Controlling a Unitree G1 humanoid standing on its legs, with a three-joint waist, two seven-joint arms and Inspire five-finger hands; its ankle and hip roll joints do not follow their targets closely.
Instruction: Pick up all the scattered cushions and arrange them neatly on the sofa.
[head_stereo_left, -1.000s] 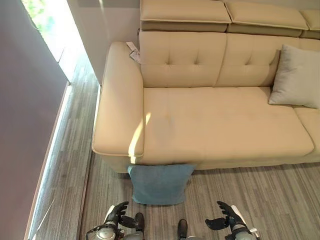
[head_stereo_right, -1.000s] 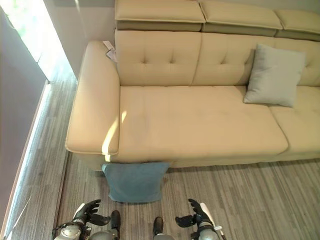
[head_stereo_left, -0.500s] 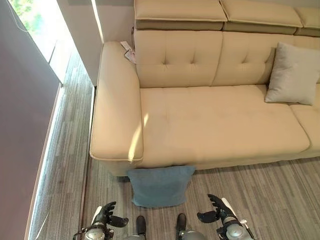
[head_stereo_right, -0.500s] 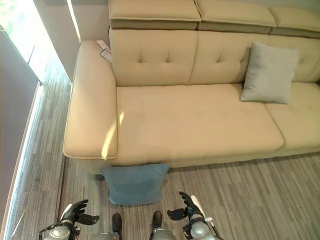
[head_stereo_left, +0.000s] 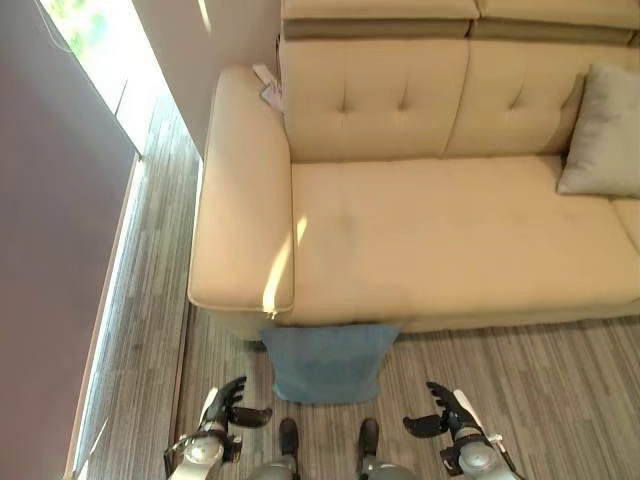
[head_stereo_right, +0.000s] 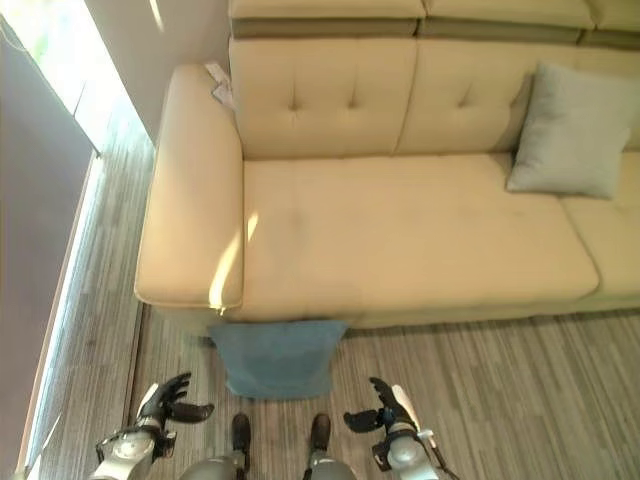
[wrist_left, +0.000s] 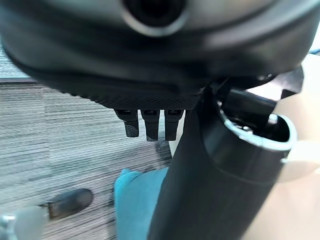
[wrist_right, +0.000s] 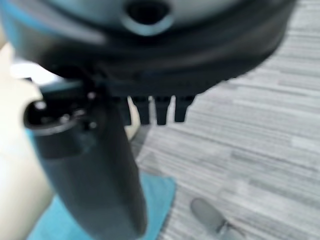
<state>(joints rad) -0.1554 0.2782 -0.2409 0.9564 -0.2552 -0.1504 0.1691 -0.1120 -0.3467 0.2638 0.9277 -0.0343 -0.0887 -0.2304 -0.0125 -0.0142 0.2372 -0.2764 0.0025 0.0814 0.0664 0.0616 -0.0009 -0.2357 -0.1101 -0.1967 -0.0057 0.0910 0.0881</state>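
Window wall (head_stereo_left: 60, 200): a dark wall runs along the far left, with bright daylight at its upper end.
Floor (head_stereo_left: 140, 330): grey striped planks, seen left of the sofa and all along its front.
Left robot hand (head_stereo_left: 228, 408): low in the head views, over the floor left of the blue cushion; fingers relaxed and spread, thumb out to the side, holding nothing. Its wrist view shows short straight fingertips (wrist_left: 146, 125) above the floor, with the blue cushion past them.
Sofa (head_stereo_left: 440, 240): cream, with a broad armrest on its left end, a tufted back and headrests on top. A streak of sunlight falls across the armrest's front corner and the seat beside it.
Tag (head_stereo_left: 268, 85): a small pale label lies at the back of the armrest, where it meets the sofa's back.
Blue cushion (head_stereo_left: 328, 362): on the floor, leaning against the sofa's front just below the inner end of the armrest. Its upper edge touches the sofa base. It lies between the two robot hands, apart from both.
Right robot hand (head_stereo_left: 443, 415): low in the head views, over the floor right of the blue cushion; fingers loosely spread, thumb out, empty. In its wrist view the fingertips (wrist_right: 161, 112) hang straight over the planks, the blue cushion beyond them.
Grey cushion (head_stereo_right: 575, 130): on the sofa seat at the right, standing tilted against the back, well apart from the blue cushion.
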